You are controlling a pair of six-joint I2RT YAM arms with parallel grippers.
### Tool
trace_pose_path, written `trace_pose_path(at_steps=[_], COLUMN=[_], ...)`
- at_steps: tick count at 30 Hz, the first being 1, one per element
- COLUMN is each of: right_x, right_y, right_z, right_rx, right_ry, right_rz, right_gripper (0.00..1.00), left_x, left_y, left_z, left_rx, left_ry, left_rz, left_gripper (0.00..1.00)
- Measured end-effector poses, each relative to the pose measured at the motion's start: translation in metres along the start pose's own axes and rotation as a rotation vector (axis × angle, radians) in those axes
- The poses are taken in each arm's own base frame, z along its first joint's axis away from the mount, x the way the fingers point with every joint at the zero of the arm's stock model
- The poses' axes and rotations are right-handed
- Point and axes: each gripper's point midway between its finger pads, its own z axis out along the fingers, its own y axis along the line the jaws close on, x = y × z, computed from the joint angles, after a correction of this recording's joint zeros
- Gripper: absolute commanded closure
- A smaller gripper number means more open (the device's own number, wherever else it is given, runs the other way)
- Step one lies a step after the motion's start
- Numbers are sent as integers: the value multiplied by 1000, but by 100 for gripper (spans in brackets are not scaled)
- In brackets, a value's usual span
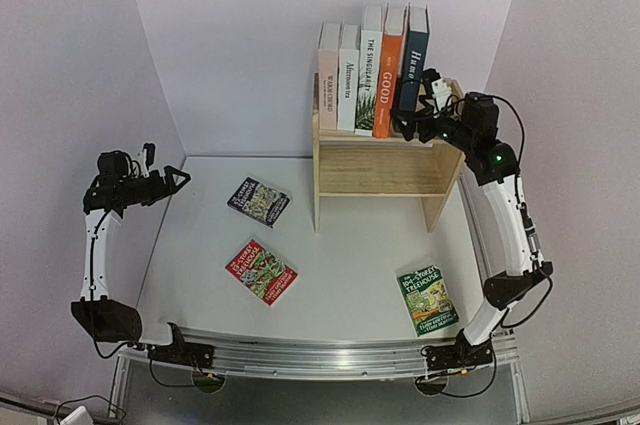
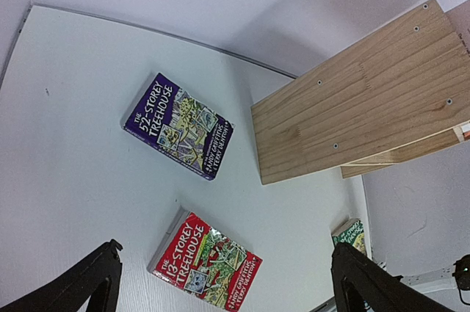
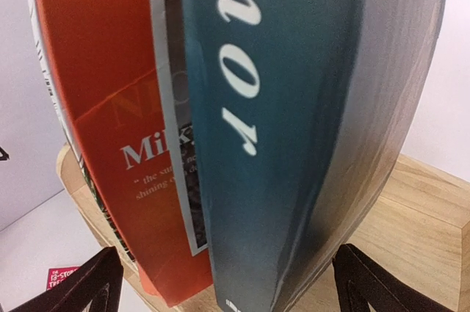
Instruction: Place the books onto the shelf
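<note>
Left gripper [image 2: 225,248]: I read its fingers as spread wide with nothing between them. It hung over the left part of the white table [image 1: 350,255], well apart from the shelf [image 1: 380,173].

Right gripper [image 3: 228,253]: I saw its fingers standing wide, one on each side of the lower end of the dark blue "Humor" book [image 3: 294,128]. Neither pad pressed the covers, so I logged the book as straddled, not gripped.

Position of the books on the shelf: five stood upright on the top board, spines toward the arms. From left to right I counted:
1. the pale pink book [image 1: 328,80]
2. the white book [image 1: 348,80]
3. the palm-leaf book [image 1: 370,70]
4. the orange "GOOD" book [image 1: 390,70]
5. the dark blue "Humor" book, a little apart from the orange one.

Position of the other books: three lay flat on the table, covers up.
- The purple "52-Storey Treehouse" book [image 2: 178,125] lay just left of the shelf.
- The red "13-Storey Treehouse" book [image 2: 205,268] lay nearer the arm bases.
- The green Treehouse book [image 1: 428,299] lay near the right arm's base.
</note>
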Motion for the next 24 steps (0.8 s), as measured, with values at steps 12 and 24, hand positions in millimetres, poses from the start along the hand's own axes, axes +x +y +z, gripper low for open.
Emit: trace_pose_path(at_steps=[12,24], right_x=[9,-21], right_y=[3,4], right_z=[-7,-16], right_rx=[-16,-54], right_ry=[42,-31], right_rz=[15,29], right_gripper=[2,2], left_x=[0,0], left_y=[0,-1], left_z=[0,0], left_rx=[0,7], left_ry=[0,2], left_rz=[1,0], left_gripper=[0,0])
